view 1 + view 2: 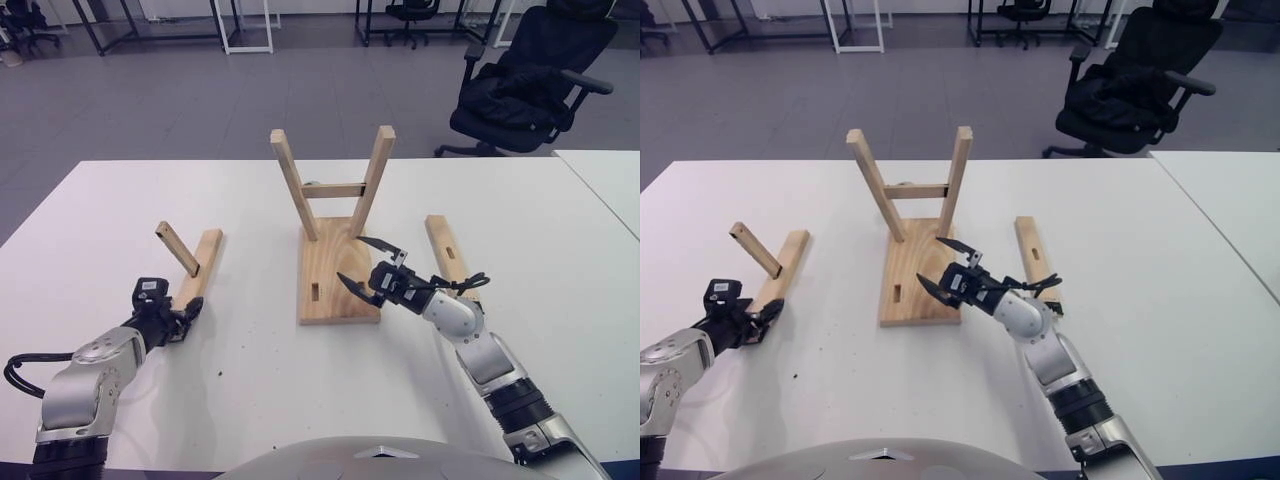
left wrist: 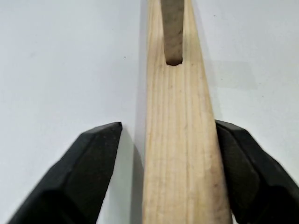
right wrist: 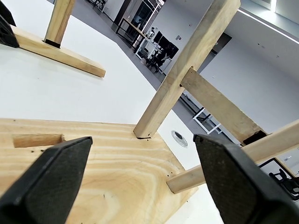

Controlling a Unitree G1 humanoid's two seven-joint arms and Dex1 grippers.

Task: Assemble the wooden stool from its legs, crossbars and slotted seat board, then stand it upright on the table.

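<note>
The slotted seat board (image 1: 322,290) lies flat mid-table. Two legs (image 1: 292,185) stand in its far end, joined by a crossbar (image 1: 335,190). My right gripper (image 1: 358,265) hovers open over the board's right side, toward its far end, with nothing between its fingers; the right wrist view shows the board (image 3: 93,172) below it and an upright leg (image 3: 187,70) ahead. Left of the board lies a leg (image 1: 200,262) with a crossbar (image 1: 177,248) stuck in it. My left gripper (image 1: 185,315) is open, its fingers on either side of that leg's (image 2: 180,154) near end. Another slotted leg (image 1: 447,255) lies on the right.
The white table (image 1: 250,380) has free room in front and to the far left. A second table (image 1: 610,180) stands off to the right. A black office chair (image 1: 530,80) is on the floor beyond the table's far right corner.
</note>
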